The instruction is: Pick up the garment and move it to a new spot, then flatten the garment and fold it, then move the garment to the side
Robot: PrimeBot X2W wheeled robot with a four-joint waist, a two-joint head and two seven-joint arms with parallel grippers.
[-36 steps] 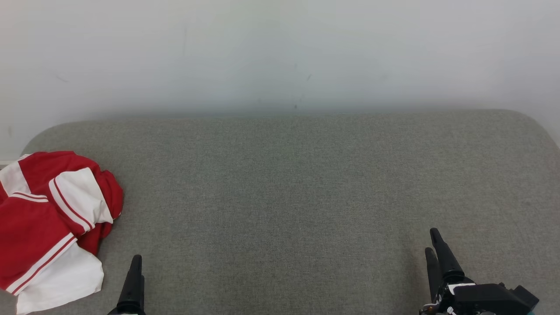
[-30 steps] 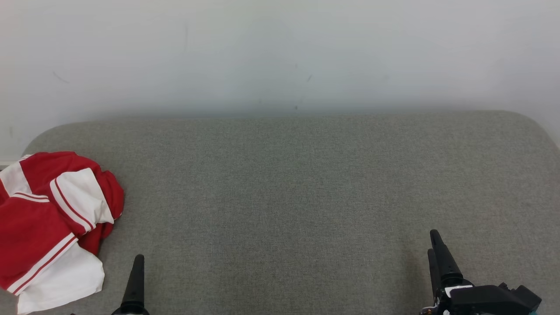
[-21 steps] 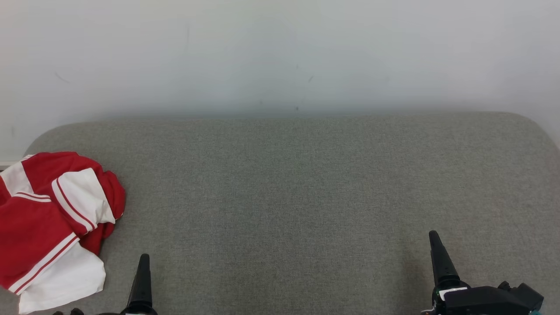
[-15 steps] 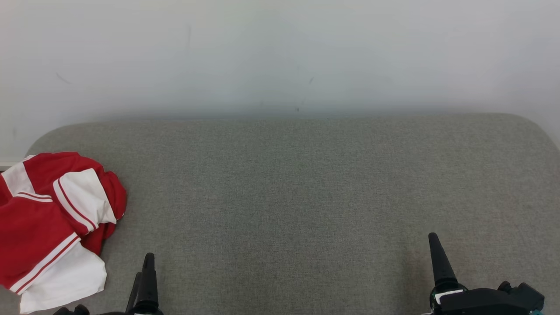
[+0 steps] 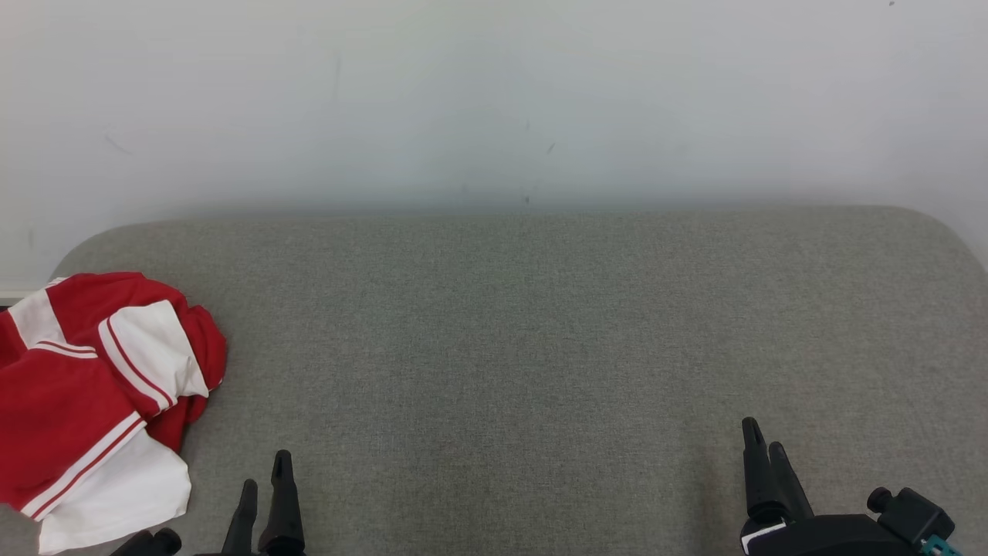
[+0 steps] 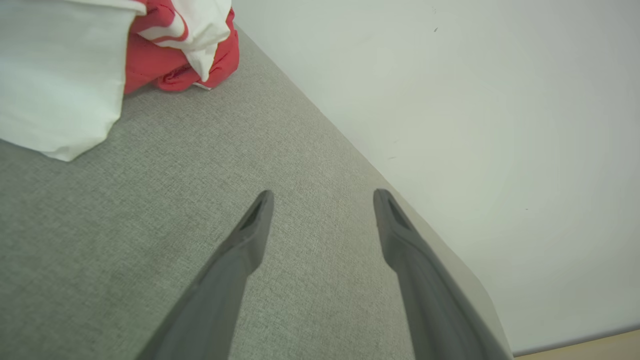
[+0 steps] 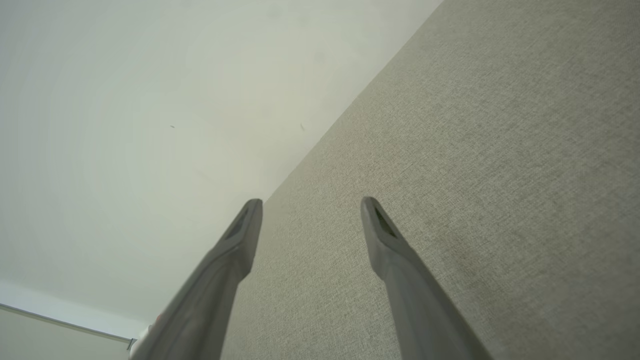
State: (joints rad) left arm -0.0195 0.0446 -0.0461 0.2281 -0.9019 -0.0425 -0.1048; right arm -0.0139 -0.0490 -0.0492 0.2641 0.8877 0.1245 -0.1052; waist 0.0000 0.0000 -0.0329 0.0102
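The garment (image 5: 93, 401), red with white panels and stripes, lies crumpled at the far left of the grey cushion (image 5: 525, 347), running past the left edge of the head view. Both grippers are empty, with jaws spread. The left gripper (image 5: 265, 472) is low, near the heap's right side but not touching it, and the right gripper (image 5: 762, 437) is well apart at the lower right. The step in hand looks like the first pick-up, and the left arm is the natural one for it. It would do best to swing left and come down on a raised fold, such as the red-and-white hump at the heap's upper right. The flat white flap nearest it lies tight on the cushion and could let the fingers skid or nip the upholstery. A firm pinch through the ridge, then a lift high enough for the trailing cloth to clear, should let the garment be carried to the open middle of the cushion. Whether the hidden part hangs over the cushion's edge cannot be told, so the lift should be slow. The right arm can wait, ready to help flatten.
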